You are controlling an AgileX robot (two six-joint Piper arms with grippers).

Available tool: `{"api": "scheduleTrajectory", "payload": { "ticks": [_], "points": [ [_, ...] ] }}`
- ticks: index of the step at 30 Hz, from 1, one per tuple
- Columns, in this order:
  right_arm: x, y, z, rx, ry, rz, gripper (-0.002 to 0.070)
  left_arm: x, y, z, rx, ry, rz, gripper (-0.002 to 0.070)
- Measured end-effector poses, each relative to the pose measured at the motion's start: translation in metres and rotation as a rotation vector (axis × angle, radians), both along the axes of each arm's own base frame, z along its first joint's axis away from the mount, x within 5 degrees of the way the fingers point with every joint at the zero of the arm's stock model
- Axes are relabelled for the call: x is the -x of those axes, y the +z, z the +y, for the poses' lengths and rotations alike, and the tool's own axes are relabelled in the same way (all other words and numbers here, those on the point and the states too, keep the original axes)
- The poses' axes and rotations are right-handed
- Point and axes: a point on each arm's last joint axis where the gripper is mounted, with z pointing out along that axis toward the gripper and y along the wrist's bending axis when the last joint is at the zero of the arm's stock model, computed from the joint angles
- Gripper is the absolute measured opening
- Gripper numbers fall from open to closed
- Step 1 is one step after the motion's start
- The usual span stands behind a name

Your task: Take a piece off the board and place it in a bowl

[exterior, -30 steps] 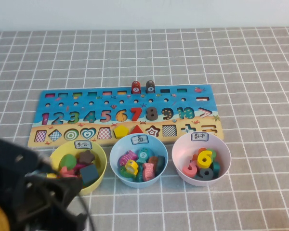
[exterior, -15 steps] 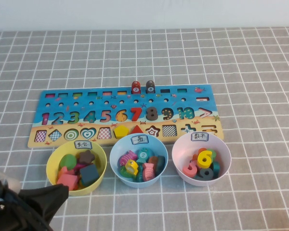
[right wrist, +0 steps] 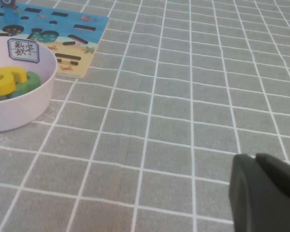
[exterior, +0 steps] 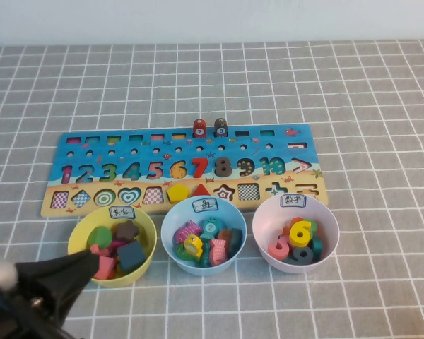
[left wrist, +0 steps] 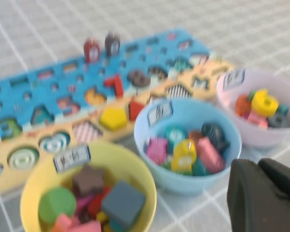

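The yellow piece (exterior: 193, 245) with its white round mark lies among other pieces in the light blue bowl (exterior: 201, 269), in front of the board (exterior: 268, 148). The left wrist view shows the piece (left wrist: 183, 153), the bowl (left wrist: 183, 181) and the board (left wrist: 63, 82). My left gripper (exterior: 85, 267) is shut and empty at the near left, just in front of the yellow bowl; its tips (left wrist: 256, 166) show in its wrist view. My right gripper (right wrist: 253, 162) is shut and empty over bare cloth, out of the high view.
A red block (exterior: 199, 128) and a dark brown block (exterior: 220, 127) stand on the board's far edge. A yellow bowl (exterior: 147, 222) of shapes sits left of the blue bowl. A pale pink bowl (exterior: 328, 219) of numbers sits to its right.
My left arm has risen a little in front of the yellow bowl. No piece on the board or in the bowls has moved.
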Motion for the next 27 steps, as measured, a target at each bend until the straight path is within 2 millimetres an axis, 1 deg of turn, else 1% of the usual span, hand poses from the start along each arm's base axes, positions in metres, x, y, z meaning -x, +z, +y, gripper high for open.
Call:
{"api": "scheduleTrajectory", "payload": {
  "ticks": [4,7,11,15,18,21,24,27],
  "points": [
    [0.000,0.000,0.000,0.000,0.000,0.000,-0.0017,0.011,0.008,0.015,0.028,0.013,-0.108,-0.0003],
    [0.000,0.000,0.000,0.000,0.000,0.000,-0.0017,0.021,0.012,0.031,0.049,0.077,-0.246,-0.0003],
    [0.000,0.000,0.000,0.000,0.000,0.000,-0.0017,0.033,0.010,0.054,0.084,0.277,-0.422,-0.0003],
    [0.000,0.000,0.000,0.000,0.000,0.000,-0.0017,0.043,-0.003,0.068,0.071,0.464,-0.505,-0.0003],
    [0.000,0.000,0.000,0.000,0.000,0.000,-0.0017,0.045,-0.016,0.073,0.067,0.559,-0.525,-0.0003],
    [0.000,0.000,0.000,0.000,0.000,-0.001,-0.0017,0.041,-0.032,0.075,0.054,0.605,-0.497,-0.0003],
    [0.000,0.000,-0.001,0.000,-0.012,-0.001,-0.0017,0.039,-0.045,0.076,0.050,0.616,-0.472,-0.0003],
    [0.000,0.000,-0.001,0.000,-0.019,-0.001,-0.0017,0.038,-0.052,0.076,0.044,0.616,-0.452,-0.0003]
  ]
}}
